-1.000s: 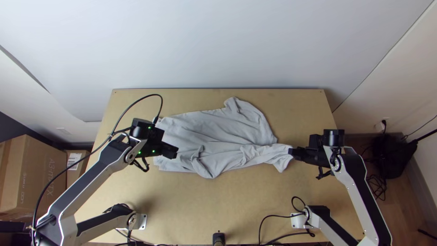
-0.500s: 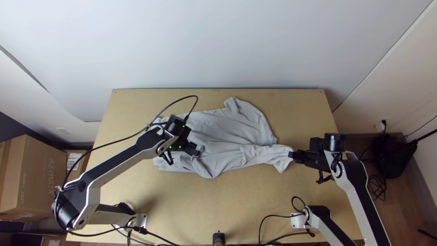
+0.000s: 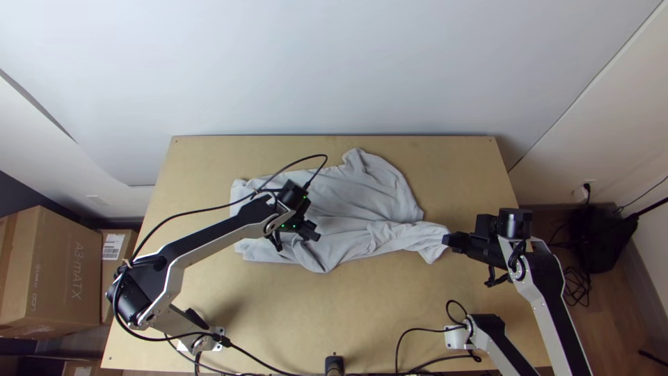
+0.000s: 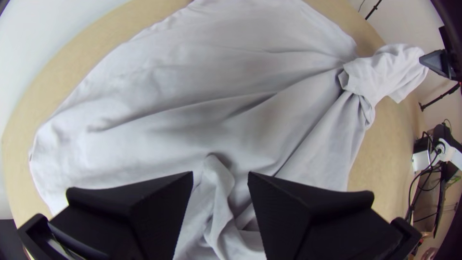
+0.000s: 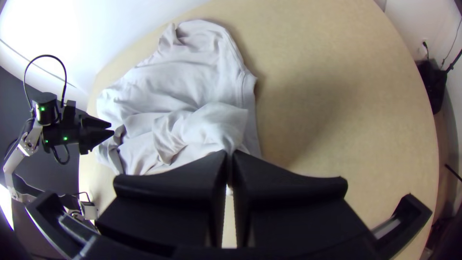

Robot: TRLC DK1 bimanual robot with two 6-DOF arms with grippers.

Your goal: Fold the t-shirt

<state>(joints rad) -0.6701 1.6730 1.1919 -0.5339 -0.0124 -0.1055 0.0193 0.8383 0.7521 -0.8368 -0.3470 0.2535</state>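
Left hand [image 3: 314, 235] farther from shirt's left edge [image 3: 237, 192]

Soft light; wall [image 5: 57, 31] glaring white in right wrist view; shadow on table [image 5: 346, 53]; edges bent.

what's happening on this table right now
Two robot arms are working on a light grey t-shirt on a wooden table. The right tool is closed on a bunched end of it. The left tool is open over a raised fold in the cloth. The shirt lies rumpled, not yet neatly folded.
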